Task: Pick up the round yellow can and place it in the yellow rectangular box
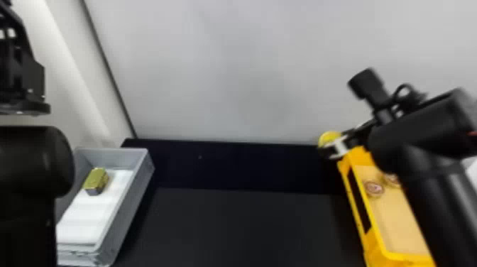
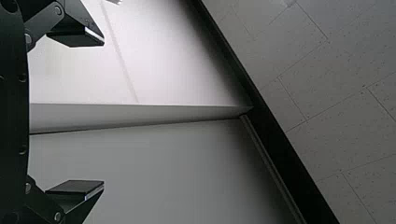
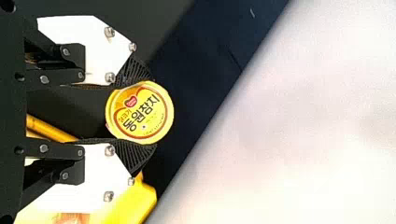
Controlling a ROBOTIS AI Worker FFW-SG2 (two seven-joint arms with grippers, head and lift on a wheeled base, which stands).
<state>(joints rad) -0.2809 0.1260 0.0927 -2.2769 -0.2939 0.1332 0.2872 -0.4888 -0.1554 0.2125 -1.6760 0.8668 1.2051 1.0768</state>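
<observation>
Snugly | ribbed right claw [image 1: 335, 143] | gripping | shiny, round yellow can [image 3: 140, 113]

A plain pale grey wall [image 1: 227, 71] stands behind a black table [image 1: 227, 227] – the table's far part darker than its near part. To the left, a thin dark seam [image 1: 107, 64] slants down toward the table's back corner, and a bright band [image 1: 67, 49] lies beyond it. In the left wrist view, a black strip [image 2: 279, 149] divides light panels [image 2: 140, 172] from speckled grey tiles [image 2: 345, 93] – thin joints between them.
</observation>
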